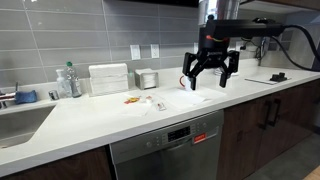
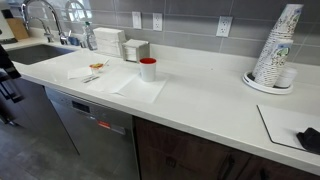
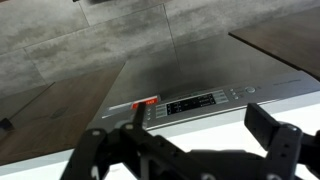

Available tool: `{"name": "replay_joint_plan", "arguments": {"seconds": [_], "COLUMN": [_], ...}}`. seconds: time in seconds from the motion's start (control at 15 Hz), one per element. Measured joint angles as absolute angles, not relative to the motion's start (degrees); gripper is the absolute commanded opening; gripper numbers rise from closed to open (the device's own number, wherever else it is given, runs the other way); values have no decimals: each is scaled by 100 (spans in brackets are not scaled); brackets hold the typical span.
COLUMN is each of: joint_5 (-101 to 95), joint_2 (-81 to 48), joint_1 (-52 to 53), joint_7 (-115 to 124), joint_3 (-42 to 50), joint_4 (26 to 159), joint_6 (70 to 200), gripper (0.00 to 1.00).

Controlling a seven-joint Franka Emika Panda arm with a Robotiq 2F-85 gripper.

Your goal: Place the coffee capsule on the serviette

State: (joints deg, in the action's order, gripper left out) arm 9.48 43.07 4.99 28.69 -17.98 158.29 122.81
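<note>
In an exterior view your claw [image 1: 211, 82] hangs wide open and empty, probably high to clear the mug [image 1: 187, 82]. The coffee capsule [image 1: 160, 105] lies on the counter nearby. In an exterior view the serviette [image 2: 140, 88] lies flat beside the mug. In the wrist view your spread fingers [image 3: 275, 140] hold nothing.

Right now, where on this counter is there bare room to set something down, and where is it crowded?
The widest bare stretch of counter lies between the red mug and the stack of paper cups. It is crowded from the mug toward the sink: serviette, small orange item, white box.
</note>
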Motion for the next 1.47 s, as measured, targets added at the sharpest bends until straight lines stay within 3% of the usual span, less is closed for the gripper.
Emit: {"name": "replay_joint_plan", "arguments": {"seconds": [0.53, 1.47], "joint_5": [855, -887], "joint_2": [3660, 461], "joint_1": [270, 112], "joint_7": [2811, 3895], "joint_3": [-1777, -1907], "joint_4": [14776, 12762], "joint_6": [12760, 13270], "gripper": [100, 100]}}
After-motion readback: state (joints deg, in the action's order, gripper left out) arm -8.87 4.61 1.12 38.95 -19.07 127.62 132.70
